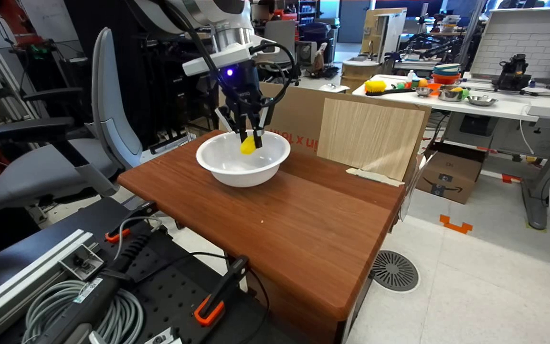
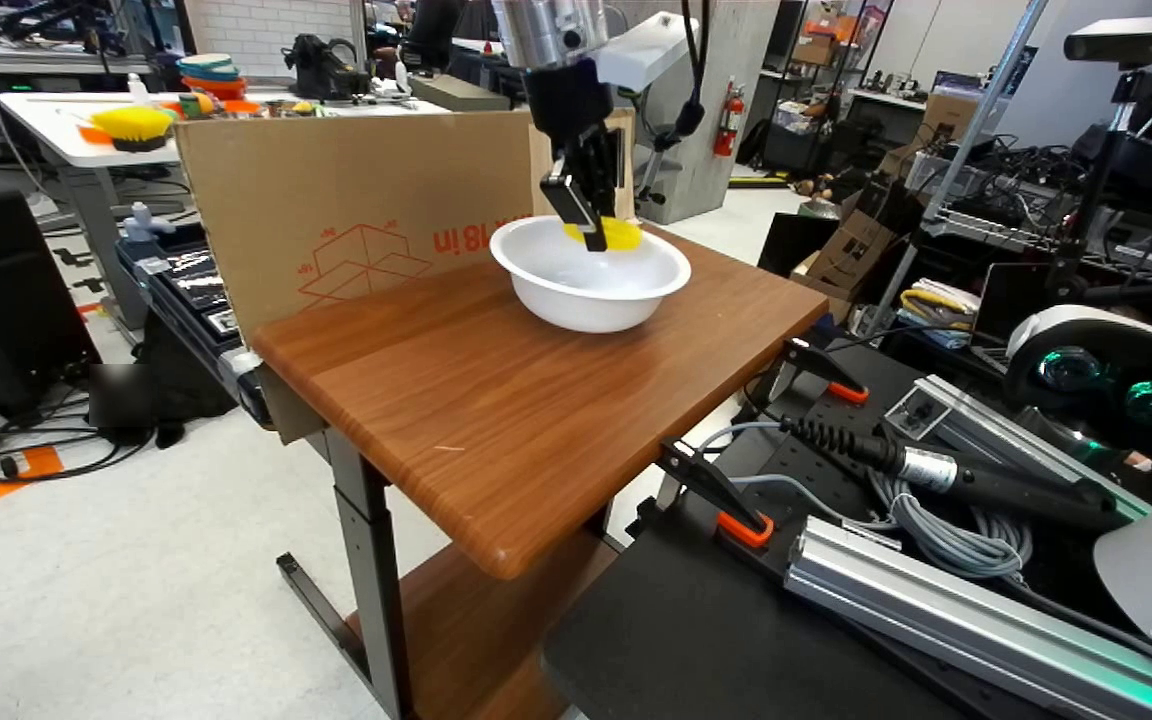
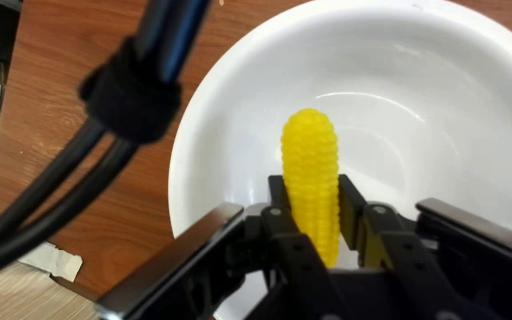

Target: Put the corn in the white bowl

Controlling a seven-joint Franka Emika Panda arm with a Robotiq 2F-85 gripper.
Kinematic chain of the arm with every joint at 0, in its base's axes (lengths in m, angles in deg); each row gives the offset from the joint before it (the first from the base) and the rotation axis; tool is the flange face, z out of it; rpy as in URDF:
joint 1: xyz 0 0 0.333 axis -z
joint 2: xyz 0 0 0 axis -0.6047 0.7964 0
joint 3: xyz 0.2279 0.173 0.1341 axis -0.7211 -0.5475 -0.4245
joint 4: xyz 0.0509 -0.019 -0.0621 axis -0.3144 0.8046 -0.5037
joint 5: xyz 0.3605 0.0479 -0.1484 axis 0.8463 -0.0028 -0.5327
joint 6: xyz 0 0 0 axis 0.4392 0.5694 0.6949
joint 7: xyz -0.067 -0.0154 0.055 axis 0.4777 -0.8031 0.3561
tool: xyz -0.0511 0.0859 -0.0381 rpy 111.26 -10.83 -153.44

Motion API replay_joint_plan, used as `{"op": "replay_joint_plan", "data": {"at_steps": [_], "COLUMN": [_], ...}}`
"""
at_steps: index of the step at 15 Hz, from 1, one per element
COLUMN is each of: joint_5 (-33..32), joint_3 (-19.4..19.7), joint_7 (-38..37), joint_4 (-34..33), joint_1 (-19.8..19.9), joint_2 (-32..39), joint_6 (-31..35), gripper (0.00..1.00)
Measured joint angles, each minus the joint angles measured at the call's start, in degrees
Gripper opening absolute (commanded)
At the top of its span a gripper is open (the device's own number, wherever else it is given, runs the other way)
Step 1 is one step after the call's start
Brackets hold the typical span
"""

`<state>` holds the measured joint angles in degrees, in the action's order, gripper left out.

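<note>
- The corn (image 3: 310, 151), centre of the wrist view: bright yellow, elongated, round-tipped, its surface beaded in rows.
- The claw (image 3: 313, 191) clasps the corn's long sides; the rounded tip projects beyond it, toward the frame's top.
- Both are over the white bowl (image 1: 245, 177) on the counter (image 1: 299, 224).
- The arm (image 2: 551, 35) reaches down from the top of both exterior views.

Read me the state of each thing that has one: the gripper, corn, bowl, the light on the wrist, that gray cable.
Robotiq gripper: shut on the toy corn cob
Toy corn cob: held over the inside of the white bowl; whether below its rim, I can't tell
White bowl: upright on the wood-grain table
Wrist light: lit, bluish purple
Gray cable: mostly coiled
</note>
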<state>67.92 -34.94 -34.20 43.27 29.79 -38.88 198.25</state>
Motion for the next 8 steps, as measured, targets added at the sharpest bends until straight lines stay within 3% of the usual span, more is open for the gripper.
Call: {"op": "replay_joint_plan", "data": {"at_steps": [2, 4, 8], "joint_5": [0.0, 0.0, 0.0], "joint_3": [0.1, 0.3, 0.8], "joint_7": [0.0, 0.0, -0.4], "joint_4": [-2.1, -3.8, -5.6], "joint_1": [0.0, 0.0, 0.0], "joint_2": [2.1, 3.6, 4.7], "joint_6": [-2.0, -3.6, -5.1], "gripper": [0.56, 0.62, 0.90]}}
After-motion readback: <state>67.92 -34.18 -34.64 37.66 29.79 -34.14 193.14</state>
